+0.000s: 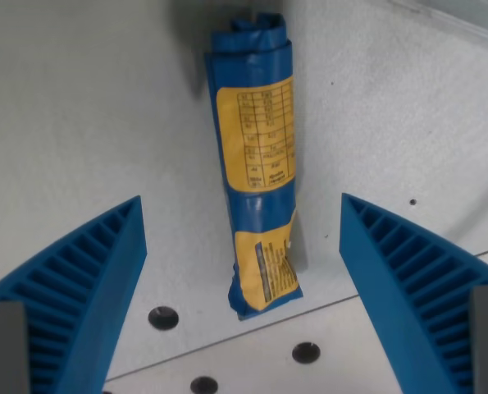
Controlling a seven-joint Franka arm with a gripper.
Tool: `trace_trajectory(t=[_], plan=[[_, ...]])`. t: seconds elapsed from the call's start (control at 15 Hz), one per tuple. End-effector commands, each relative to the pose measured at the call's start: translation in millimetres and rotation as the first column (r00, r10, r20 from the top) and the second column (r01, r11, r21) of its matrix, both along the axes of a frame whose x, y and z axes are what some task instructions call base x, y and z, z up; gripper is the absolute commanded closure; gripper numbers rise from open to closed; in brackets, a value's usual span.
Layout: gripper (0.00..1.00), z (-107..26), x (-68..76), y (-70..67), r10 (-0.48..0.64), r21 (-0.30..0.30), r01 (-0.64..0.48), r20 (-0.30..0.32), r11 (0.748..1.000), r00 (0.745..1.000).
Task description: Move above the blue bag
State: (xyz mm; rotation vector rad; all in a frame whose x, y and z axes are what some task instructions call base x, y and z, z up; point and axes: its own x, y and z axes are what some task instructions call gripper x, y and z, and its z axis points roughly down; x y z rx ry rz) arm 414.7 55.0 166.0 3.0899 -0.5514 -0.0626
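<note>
A blue bag (256,156) with yellow printed labels lies rolled up on the white table, running from the top centre of the wrist view down to its lower middle. My gripper (242,222) hangs above it, open. Its two blue ribbed fingers stand wide apart, one finger (79,287) at the wrist view's left and the other finger (416,279) at the wrist view's right. The lower part of the bag lies between them. The fingers do not touch the bag.
The white table (79,107) has several dark round holes (163,318) near the bottom of the view. A seam line (342,300) runs across the surface there. Two small dark spots (412,202) sit at the right.
</note>
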Motion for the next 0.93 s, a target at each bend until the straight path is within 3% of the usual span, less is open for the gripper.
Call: trace_trajectory(t=[0.07, 0.93], plan=[[0.00, -8.9, -5.8, -2.2, -0.047, -0.006, 0.047, 0.088, 0.999, 0.995], [0.00, -27.5, -11.1, -4.3, -0.039, -0.010, 0.040, 0.088, 0.999, 0.995]])
